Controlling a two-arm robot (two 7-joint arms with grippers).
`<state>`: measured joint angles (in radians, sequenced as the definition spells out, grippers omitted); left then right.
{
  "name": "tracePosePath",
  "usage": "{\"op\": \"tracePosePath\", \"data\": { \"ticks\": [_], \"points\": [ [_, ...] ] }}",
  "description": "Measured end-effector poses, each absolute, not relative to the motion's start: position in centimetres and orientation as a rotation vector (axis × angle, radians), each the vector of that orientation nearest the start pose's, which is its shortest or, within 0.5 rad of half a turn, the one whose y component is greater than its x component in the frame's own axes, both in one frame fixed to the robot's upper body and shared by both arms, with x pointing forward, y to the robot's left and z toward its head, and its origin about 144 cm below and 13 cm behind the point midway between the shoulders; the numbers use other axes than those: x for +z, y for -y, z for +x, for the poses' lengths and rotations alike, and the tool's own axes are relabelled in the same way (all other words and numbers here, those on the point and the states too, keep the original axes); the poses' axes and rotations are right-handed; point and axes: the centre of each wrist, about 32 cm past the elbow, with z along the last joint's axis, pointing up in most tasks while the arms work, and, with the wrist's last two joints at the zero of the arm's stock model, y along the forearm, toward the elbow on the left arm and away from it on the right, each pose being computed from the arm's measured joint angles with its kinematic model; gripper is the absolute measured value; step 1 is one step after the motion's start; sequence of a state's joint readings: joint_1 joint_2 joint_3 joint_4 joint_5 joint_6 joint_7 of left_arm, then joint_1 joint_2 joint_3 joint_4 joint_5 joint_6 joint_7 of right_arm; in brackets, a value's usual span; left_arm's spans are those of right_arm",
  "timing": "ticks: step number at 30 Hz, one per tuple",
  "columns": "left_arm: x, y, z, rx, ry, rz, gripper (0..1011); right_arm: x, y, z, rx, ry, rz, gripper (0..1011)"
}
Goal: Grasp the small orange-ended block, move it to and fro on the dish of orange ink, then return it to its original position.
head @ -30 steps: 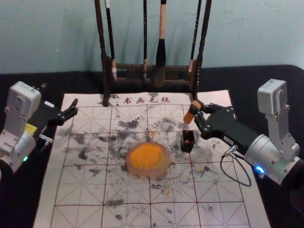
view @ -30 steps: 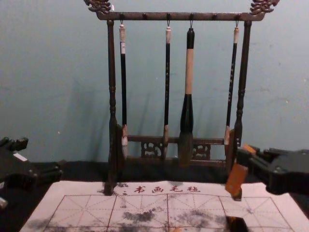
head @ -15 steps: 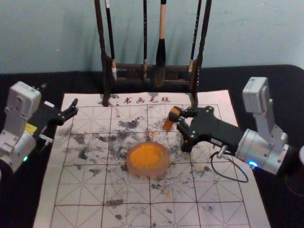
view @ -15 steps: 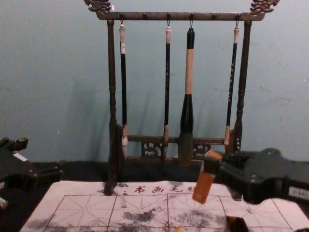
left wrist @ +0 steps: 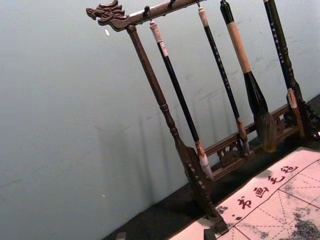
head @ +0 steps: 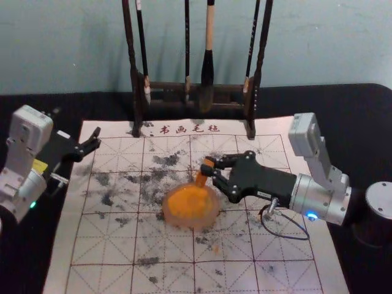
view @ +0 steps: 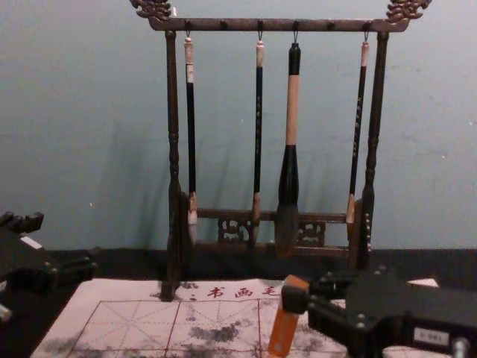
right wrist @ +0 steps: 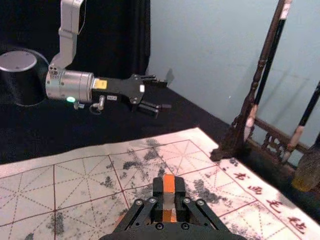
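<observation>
In the head view my right gripper [head: 208,169] is shut on the orange-ended block [head: 201,179], holding it tilted at the back right rim of the dish of orange ink [head: 188,206]; whether block and ink touch, I cannot tell. The right wrist view has the right gripper [right wrist: 169,192] pinching the block [right wrist: 169,183] between its fingertips. In the chest view the block [view: 282,328] slants downward from the gripper [view: 295,297]. My left gripper [head: 94,142] is parked at the left with its fingers apart; its fingertips [left wrist: 165,236] stand apart in the left wrist view.
A dark wooden rack [head: 138,101] with hanging brushes [head: 207,76] stands behind the mat. The gridded, ink-stained mat [head: 104,245] lies under the dish on a black-covered table [head: 367,141]. My right forearm passes over the mat's right side.
The right gripper has carried the block leftward and toward the front, from above the mat's right part to the dish. Its arm now covers the small dark holder. The left arm has stayed put.
</observation>
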<state>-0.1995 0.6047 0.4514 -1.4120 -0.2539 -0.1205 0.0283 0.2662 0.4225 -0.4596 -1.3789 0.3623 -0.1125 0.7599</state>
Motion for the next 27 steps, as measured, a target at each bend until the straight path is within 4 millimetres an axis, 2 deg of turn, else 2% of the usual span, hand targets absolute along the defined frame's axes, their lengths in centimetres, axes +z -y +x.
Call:
{"op": "tracePosePath", "data": {
  "ticks": [10,27],
  "points": [
    [114.0,-31.0,48.9,1.248,0.285,0.304,1001,113.9,23.6,51.4,-0.445,0.029,-0.161,126],
    [114.0,-31.0,48.9,1.248,0.285,0.304,1001,114.2,22.0,52.3,-0.484,0.014,-0.229,126]
  ]
}}
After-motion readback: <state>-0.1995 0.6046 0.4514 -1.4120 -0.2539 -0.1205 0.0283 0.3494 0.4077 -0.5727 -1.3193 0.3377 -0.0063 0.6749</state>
